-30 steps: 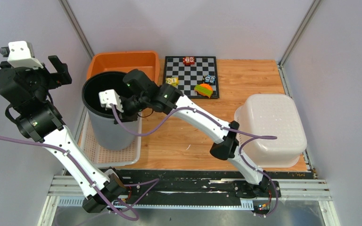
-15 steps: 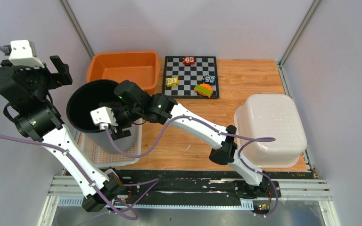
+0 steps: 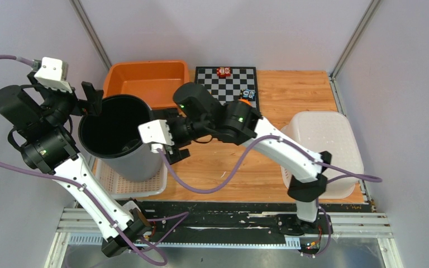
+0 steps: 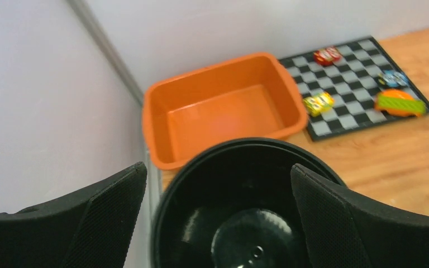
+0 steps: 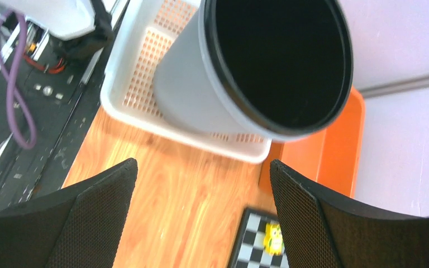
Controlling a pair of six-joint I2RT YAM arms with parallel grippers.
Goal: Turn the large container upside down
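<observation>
top view: we find the large container (image 3: 111, 129) mouth-up, just in front of the orange tub (image 3: 145, 75), not yet turned; left gripper (image 3: 92, 100) and right gripper (image 3: 174, 135) flank it. left wrist: fingers (image 4: 111, 206) apart above its mouth. right wrist: fingers (image 5: 89, 201) apart, gripping nothing.

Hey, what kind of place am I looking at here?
Probably a robotics lab test cell: robot arms bolted at a wooden table, plain grey walls enclosing it, and practice props like a checkerboard and orange bin.
</observation>
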